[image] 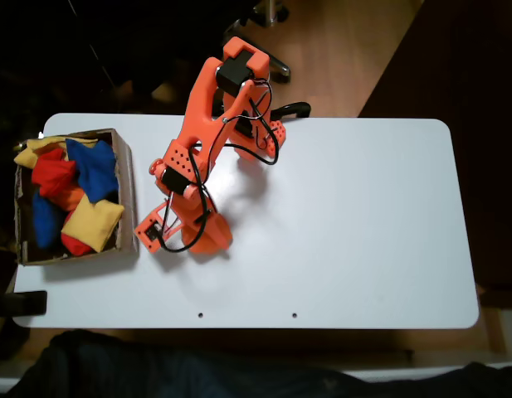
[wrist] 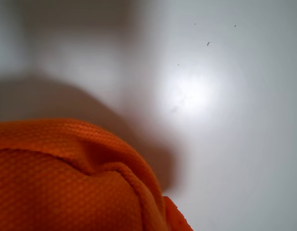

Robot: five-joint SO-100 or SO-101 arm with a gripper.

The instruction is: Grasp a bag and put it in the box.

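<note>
In the fixed view the orange bag (image: 211, 234) shows as a rounded lump on the white table, just right of the brown cardboard box (image: 128, 186). My gripper (image: 174, 235) hangs low over the bag, its orange parts merging with the bag. Its jaws are open, not closed on the cloth. The wrist view has the bag's woven orange cloth (wrist: 66, 178) very close, across the lower left, with the table behind it.
The box holds several bags: red (image: 53, 172), blue (image: 94, 166) and yellow (image: 93, 222). The white table (image: 347, 215) stretches to the right of the arm. A dark object (image: 27, 303) lies at the table's front left corner.
</note>
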